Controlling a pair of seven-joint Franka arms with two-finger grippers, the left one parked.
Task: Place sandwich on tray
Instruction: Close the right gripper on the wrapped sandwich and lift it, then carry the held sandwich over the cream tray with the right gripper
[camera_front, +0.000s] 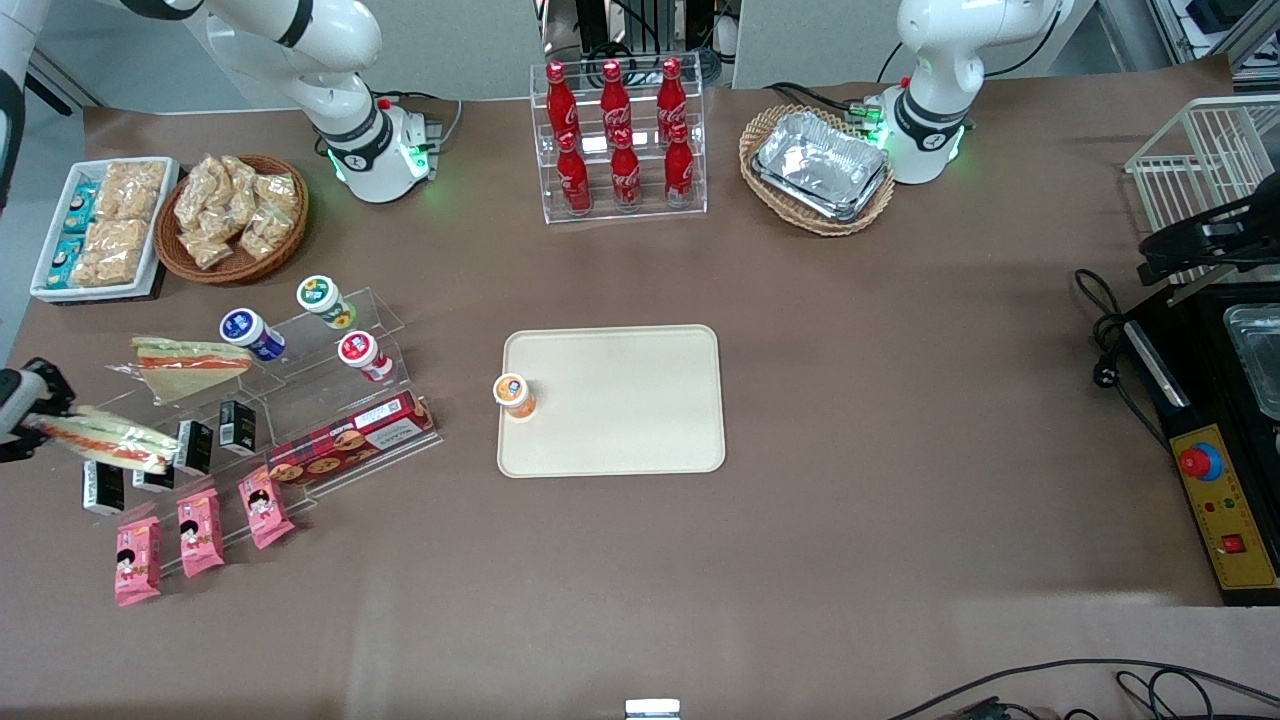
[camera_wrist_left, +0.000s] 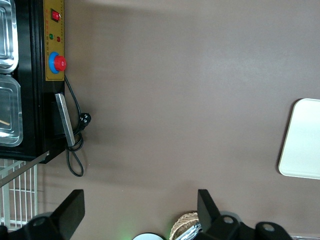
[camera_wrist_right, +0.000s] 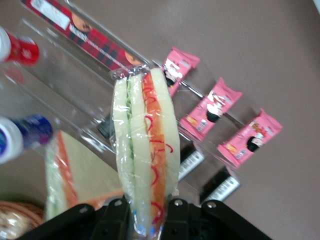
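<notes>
**Wedge in my pincer, tray waiting mid-desk**

Large flat cream-beige rectangular plastic tray (camera_front: 625, 400) lies at the desk's centre, bare but for a small orange-lidded cup (camera_front: 514, 393) on the rim facing my end of the desk.

Clear acrylic stepped rack (camera_front: 330, 380) stands near my end's edge, with a second near-identical wedge sandwich (camera_front: 185, 362) resting on it.

Clear-wrapped triangular wedge sandwich, pale bread with an orange-red stripe (camera_wrist_right: 145, 150), is held above the rack's end nearest the desk's edge.

My two-finger pincer (camera_wrist_right: 146, 212) is pinching the wedge at one end, a finger on each flat bread face.

Judgement: light, soft, crushable; film looks slippery. Grip across the flat faces, gently, so the filling does not squeeze out.
</notes>
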